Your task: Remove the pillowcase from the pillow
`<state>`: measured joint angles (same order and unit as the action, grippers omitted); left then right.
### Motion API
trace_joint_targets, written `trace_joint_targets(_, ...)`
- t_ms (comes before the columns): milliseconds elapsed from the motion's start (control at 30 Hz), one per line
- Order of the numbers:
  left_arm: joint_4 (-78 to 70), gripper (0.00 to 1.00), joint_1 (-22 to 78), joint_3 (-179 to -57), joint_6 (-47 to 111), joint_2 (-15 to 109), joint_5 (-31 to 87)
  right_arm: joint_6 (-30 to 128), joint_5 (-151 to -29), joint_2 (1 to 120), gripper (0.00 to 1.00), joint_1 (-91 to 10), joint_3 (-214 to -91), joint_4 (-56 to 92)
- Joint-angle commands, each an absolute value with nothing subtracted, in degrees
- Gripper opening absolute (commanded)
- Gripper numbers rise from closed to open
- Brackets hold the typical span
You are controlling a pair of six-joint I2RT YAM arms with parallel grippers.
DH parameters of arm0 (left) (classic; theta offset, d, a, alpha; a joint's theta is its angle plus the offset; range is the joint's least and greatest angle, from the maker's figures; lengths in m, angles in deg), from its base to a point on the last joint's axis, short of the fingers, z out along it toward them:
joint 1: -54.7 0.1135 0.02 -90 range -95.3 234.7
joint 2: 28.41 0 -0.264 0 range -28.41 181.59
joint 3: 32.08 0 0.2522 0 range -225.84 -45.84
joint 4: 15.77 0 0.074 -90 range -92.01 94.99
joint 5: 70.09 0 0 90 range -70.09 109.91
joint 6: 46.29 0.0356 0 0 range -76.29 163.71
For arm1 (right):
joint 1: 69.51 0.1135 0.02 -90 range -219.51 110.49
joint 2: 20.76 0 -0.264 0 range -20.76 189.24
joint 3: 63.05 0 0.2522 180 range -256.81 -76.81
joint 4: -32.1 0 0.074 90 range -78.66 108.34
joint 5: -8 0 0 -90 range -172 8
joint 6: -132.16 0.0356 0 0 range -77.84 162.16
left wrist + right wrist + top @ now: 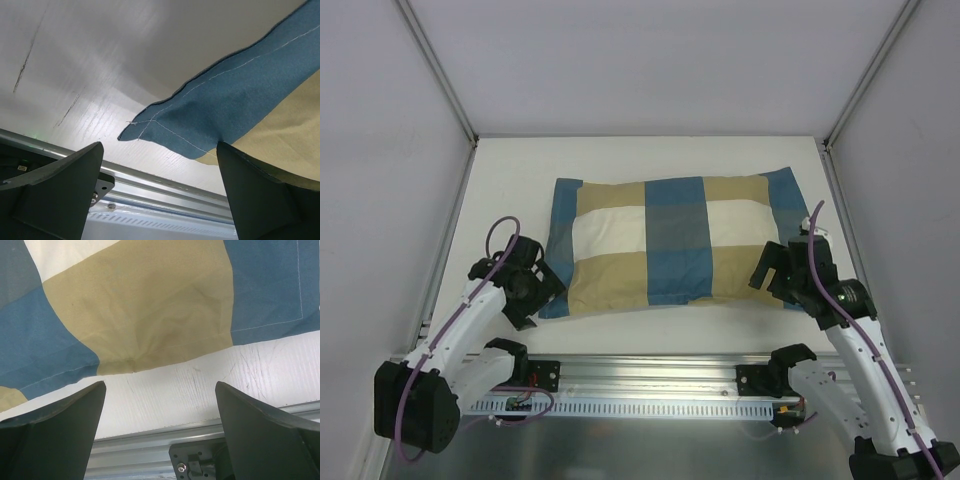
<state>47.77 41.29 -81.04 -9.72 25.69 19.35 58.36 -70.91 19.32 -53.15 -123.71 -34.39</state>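
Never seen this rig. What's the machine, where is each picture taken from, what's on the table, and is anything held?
Two robot arms are bolted at the near edge of a white table. One picture looks down from above and behind them. The other two come from wrist cameras, and the dark wedges in them are the left fingers and right fingers. A plump checked pillowcase lies between the arms; the pillow inside is hidden. The left pair faces its near left corner, the right pair its near edge. Both pairs are spread open, holding nothing.
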Motion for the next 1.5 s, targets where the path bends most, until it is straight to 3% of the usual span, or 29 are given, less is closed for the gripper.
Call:
trace_joint_targets(0, 46.95, 0.99, 41.60, -80.38, -9.73, 26.78, 17.89, 59.03, -71.98, 19.67, 0.96, -53.43, -123.48, -32.55)
trace_joint_targets(200, 38.79, 0.99, 41.43, -75.73, -5.33, 28.45, 24.99, 59.47, -73.74, 20.03, 0.96, -53.43, -123.57, -32.02)
trace_joint_targets(400, 38.33, 0.99, 39.67, -74.49, -7.96, 30.56, 23.95, 59.65, -74.00, 18.62, 0.96, -53.43, -122.78, -31.93)
trace_joint_targets(700, 32.54, 0.96, 37.65, -71.51, -11.04, 20.65, 18.43, 60.09, -74.80, 17.74, 0.96, -53.43, -122.87, -31.93)
trace_joint_targets(767, 29.47, 0.99, 37.65, -70.10, -9.81, 18.70, 18.32, 60.09, -75.06, 17.83, 0.96, -53.52, -122.95, -31.93)
trace_joint_targets(1067, 22.95, 0.99, 37.30, -67.99, -7.61, 10.36, 27.90, 60.79, -75.76, 17.12, 0.96, -53.52, -122.51, -32.10)
trace_joint_targets(1267, 25.67, 0.99, 35.38, -67.11, -22.71, 7.98, 36.87, 60.88, -75.68, 17.03, 0.96, -53.43, -122.25, -32.11)
trace_joint_targets(1467, 26.12, 0.99, 20.87, -66.14, -42.23, 5.60, 23.79, 61.76, -76.73, 17.12, 0.96, -53.43, -121.55, -31.40)
